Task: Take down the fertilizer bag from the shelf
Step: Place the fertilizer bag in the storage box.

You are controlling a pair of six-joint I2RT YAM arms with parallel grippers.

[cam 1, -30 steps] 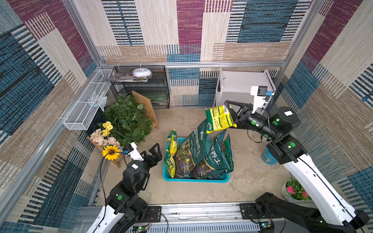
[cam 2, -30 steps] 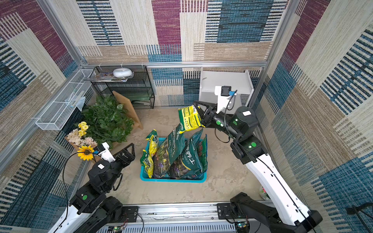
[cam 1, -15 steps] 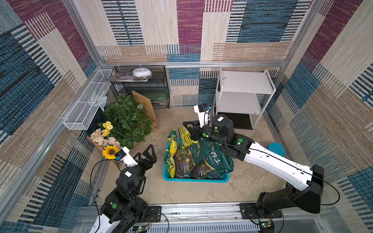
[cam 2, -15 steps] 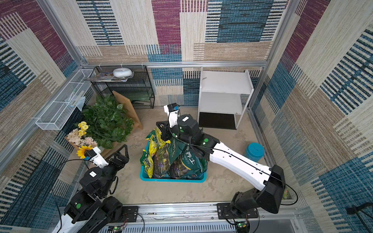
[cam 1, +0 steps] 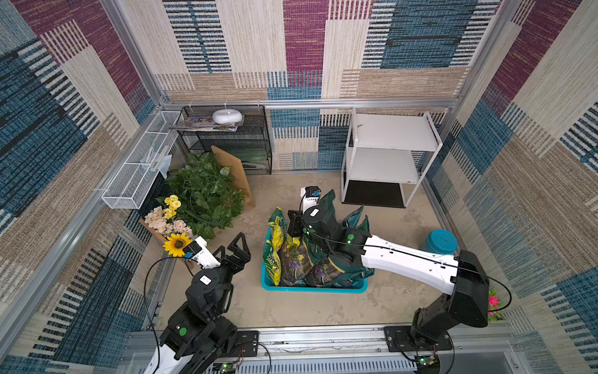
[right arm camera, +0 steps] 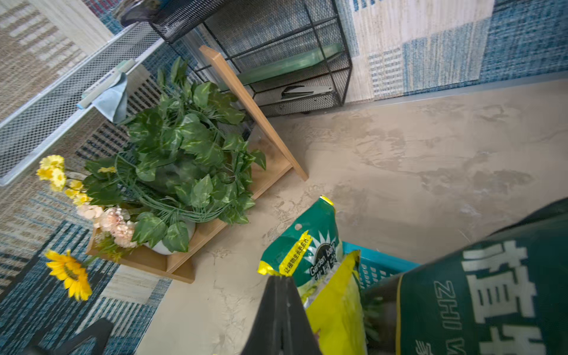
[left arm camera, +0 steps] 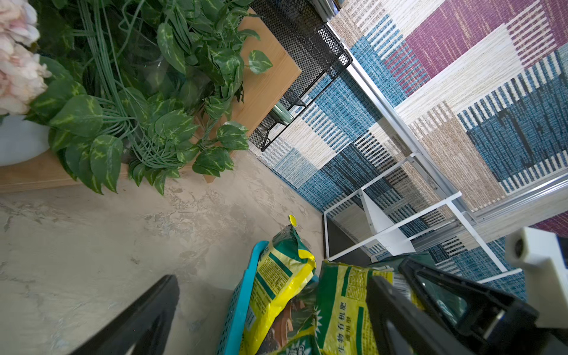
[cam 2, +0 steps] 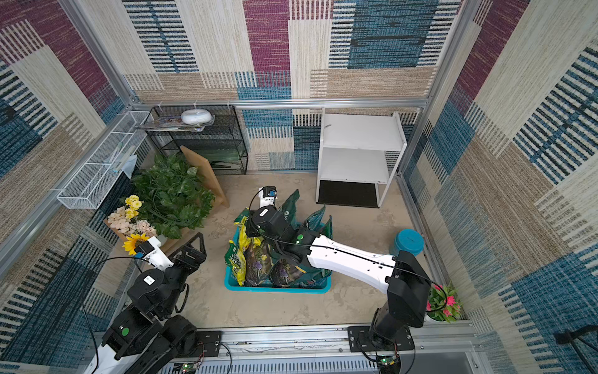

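The shelf [cam 1: 393,132] at the far right has both white boards bare. The bag [cam 1: 293,242] is down in the left end of the bin [cam 1: 310,289] at mid-floor, standing between a second bag [right arm camera: 310,246] and the dark bag [right arm camera: 491,292]. In the right wrist view the right gripper [right arm camera: 278,278] has its fingers drawn together into one black wedge, with the bag [right arm camera: 333,307] lying against its side. I judge they pinch its top edge, though the pinch line itself is hidden. The left gripper [cam 1: 231,246] hangs with jaws spread and empty, near and left of the bin and clear of it. The bag looks like a slick film pouch of loose fill: soft, slumping and not fragile, and the belly would bulge and slide out of a squeeze. The flat sealed top strip is the place to take it (film is doubled there, so it tears less easily). On the bag [left arm camera: 341,304] I read "有机肥" beside a barcode. The second bag says "Garden baby", with a yellow strip of small Chinese I can't make out. The dark bag carries big white characters and Latin letters starting "ZH", both cut off.
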